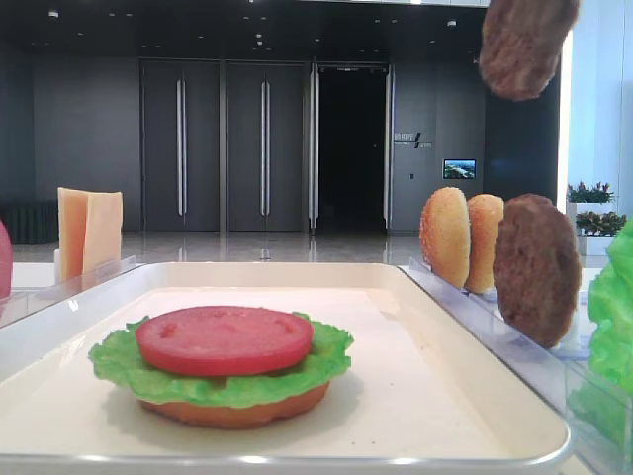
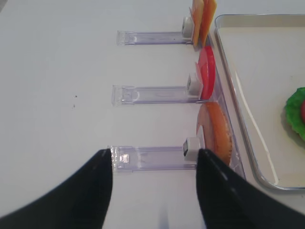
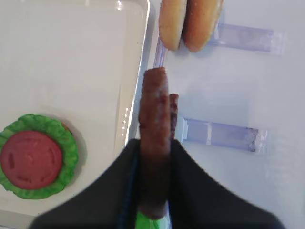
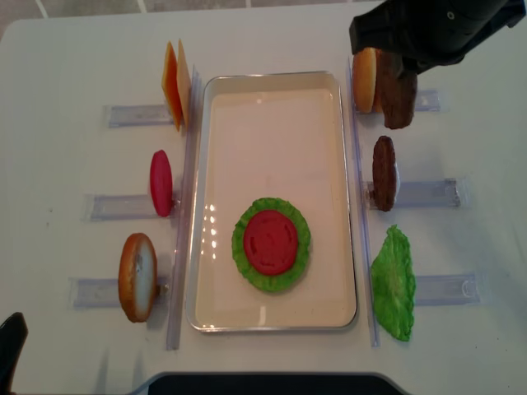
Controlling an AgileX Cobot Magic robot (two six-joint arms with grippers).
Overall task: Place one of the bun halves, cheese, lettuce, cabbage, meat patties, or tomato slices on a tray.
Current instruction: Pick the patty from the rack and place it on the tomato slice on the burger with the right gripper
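Nearest the low front view: the tray (image 1: 465,327) on the white counter (image 4: 58,49), w/ a stack on its near half. Stack = bun half (image 1: 237,408) at the bottom, lettuce (image 1: 227,381) over it, tomato slice (image 1: 225,339) on top. From overhead the stack sits centred side to side in the near half of the tray, rest of the tray floor bare.

Left tool (image 2: 155,191): only two dark fingers show at the bottom of the left wrist view, standing apart over a clear rack (image 2: 152,157), nothing between them. It hovers over the counter left of the tray.

Left side racks, near to far: spare bun half (image 4: 137,276) on edge, spare tomato slice (image 4: 160,183) on edge, then cheese (image 4: 173,85) slices upright at the far end.

Right side racks, near to far: loose lettuce leaf (image 4: 393,282), a meat patty (image 4: 384,173) standing on edge, then two bun halves (image 4: 365,80) side by side.

Right tool (image 3: 153,167): pinching a second meat patty (image 3: 155,143) edge-on, fingers pressed to both flat faces. The held patty hangs in the air above the right racks, beside the tray's right rim, not over the tray floor. In the front view it shows top right, above the racked patty. The right arm (image 4: 436,29) comes in from the far right corner.
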